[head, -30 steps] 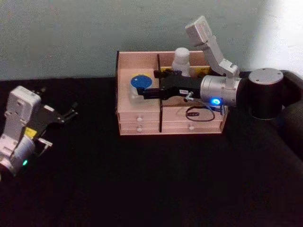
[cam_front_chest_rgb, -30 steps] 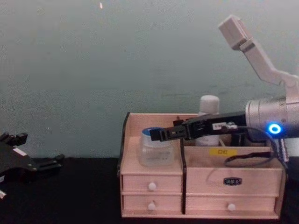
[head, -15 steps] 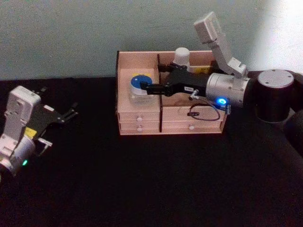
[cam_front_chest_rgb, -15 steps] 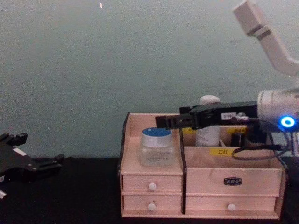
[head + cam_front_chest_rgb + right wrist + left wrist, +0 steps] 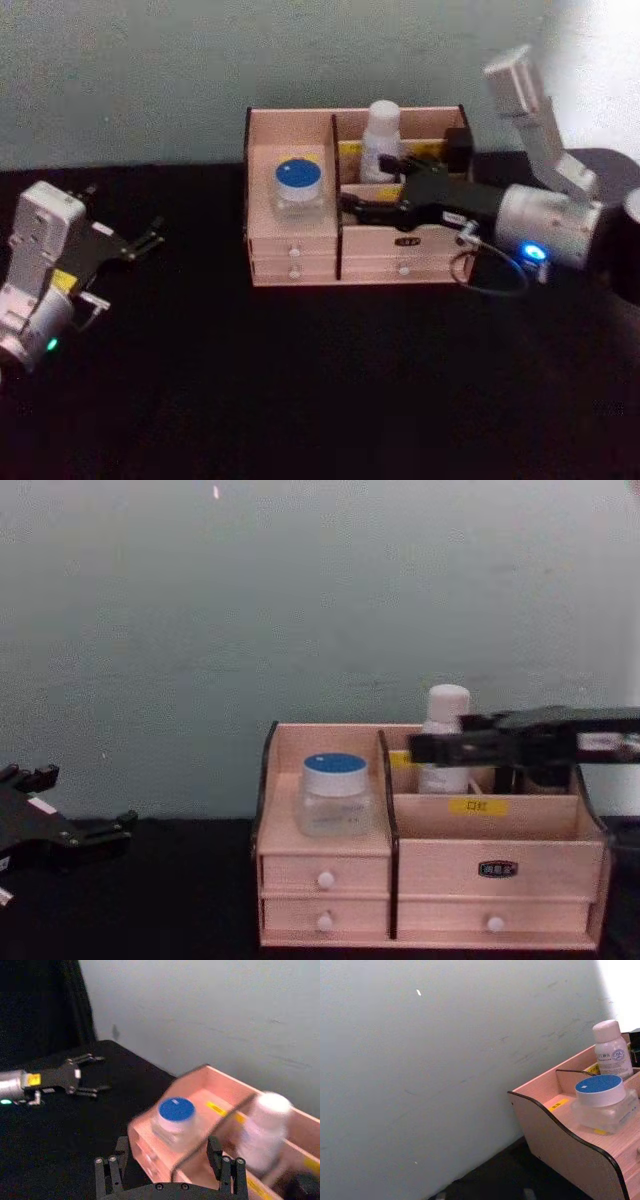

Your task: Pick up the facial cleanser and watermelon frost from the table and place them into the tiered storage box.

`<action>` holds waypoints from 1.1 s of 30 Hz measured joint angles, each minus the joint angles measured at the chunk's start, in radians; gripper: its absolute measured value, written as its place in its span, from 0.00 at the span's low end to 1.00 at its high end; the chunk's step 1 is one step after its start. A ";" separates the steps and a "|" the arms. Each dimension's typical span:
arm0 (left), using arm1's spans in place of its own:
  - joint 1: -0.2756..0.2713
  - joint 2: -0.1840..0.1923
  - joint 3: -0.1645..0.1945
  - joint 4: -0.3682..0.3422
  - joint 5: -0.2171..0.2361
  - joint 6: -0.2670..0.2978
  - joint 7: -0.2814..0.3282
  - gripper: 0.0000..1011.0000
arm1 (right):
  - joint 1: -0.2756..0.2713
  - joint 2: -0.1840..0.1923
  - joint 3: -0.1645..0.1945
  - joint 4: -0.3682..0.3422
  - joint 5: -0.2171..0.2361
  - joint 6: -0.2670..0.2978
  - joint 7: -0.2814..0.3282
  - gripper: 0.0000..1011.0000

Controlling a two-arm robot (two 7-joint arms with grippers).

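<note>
The light pinkish wooden tiered storage box with dark side edges and white-knobbed drawers (image 5: 355, 200) stands on the black tabletop (image 5: 300, 380) against the pale wall. A clear squat jar with a round blue lid (image 5: 298, 187) sits upright in its left compartment, and a white bottle with a white cap (image 5: 381, 139) stands upright in the rear compartment to the right of it. A second ago the right pincer (image 5: 352, 208) was reaching across the box with its tips right at the blue-lidded jar; half a second ago it had lifted just above the lid, and now it has drawn back toward the robot's right, over the right-hand front compartment, well clear of the jar. In the right wrist view its two black fingers (image 5: 111, 1172) stand spread apart with nothing between them, so the pincer is open and empty. The jar stays where it was set, standing free. The left pincer (image 5: 140, 243) is parked over the tabletop far to the left, unchanged, its prongs apart and empty. With both containers inside the box and none seen lying on the tabletop, I judge the placing done and the right arm retreating.
</note>
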 joint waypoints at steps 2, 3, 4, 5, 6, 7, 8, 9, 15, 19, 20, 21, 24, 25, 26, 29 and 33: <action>0.000 0.000 0.000 0.000 0.000 0.000 0.000 0.99 | -0.049 0.041 0.029 -0.053 0.010 0.001 -0.040 0.99; 0.000 0.000 0.000 0.000 0.000 0.000 0.000 0.99 | -0.060 0.050 0.036 -0.063 0.012 0.001 -0.048 0.99; 0.000 0.000 0.000 0.000 0.000 0.000 0.000 0.99 | -0.060 0.050 0.036 -0.063 0.012 0.001 -0.048 0.99; 0.000 0.000 0.000 0.000 0.000 0.000 0.000 0.99 | -0.081 0.066 0.050 -0.083 0.014 0.000 -0.069 0.99; 0.000 0.000 0.000 0.000 0.000 0.000 0.000 0.99 | -0.104 0.081 0.067 -0.102 0.015 -0.001 -0.091 0.99; 0.000 0.000 0.000 0.000 0.000 0.000 0.000 0.99 | -0.114 0.088 0.076 -0.111 0.015 -0.001 -0.103 0.99; 0.000 0.000 0.000 0.000 0.000 0.000 0.000 0.99 | -0.125 0.094 0.085 -0.118 0.016 -0.002 -0.116 0.99; 0.000 0.000 0.000 0.000 0.000 0.000 0.000 0.99 | -0.135 0.099 0.094 -0.123 0.016 -0.002 -0.128 0.99; 0.000 0.000 0.000 0.000 0.000 0.000 0.000 0.99 | -0.212 0.114 0.182 -0.156 0.016 -0.007 -0.241 0.99; 0.000 0.000 0.000 0.000 0.000 0.000 0.000 0.99 | -0.257 0.102 0.246 -0.159 0.010 -0.014 -0.335 0.99; 0.000 0.000 0.000 0.000 0.000 0.000 0.000 0.99 | -0.264 0.099 0.255 -0.159 0.003 -0.017 -0.353 0.99; 0.000 0.000 0.000 0.000 0.000 0.000 0.000 0.99 | -0.270 0.097 0.262 -0.159 -0.005 -0.019 -0.371 0.99; 0.000 0.000 0.000 0.000 0.000 0.000 0.000 0.99 | -0.290 0.089 0.282 -0.157 -0.047 -0.030 -0.438 0.99; 0.000 0.000 0.000 0.000 0.000 0.000 0.000 0.99 | -0.294 0.087 0.285 -0.155 -0.057 -0.032 -0.452 0.99; 0.000 0.000 0.000 0.000 0.000 0.000 0.000 0.99 | -0.302 0.084 0.289 -0.149 -0.082 -0.036 -0.481 0.99; 0.000 0.000 0.000 0.000 0.000 0.000 0.000 0.99 | -0.311 0.077 0.288 -0.132 -0.128 -0.038 -0.523 0.99; 0.000 0.000 0.000 0.000 0.000 0.000 0.000 0.99 | -0.314 0.071 0.273 -0.110 -0.180 -0.038 -0.553 0.99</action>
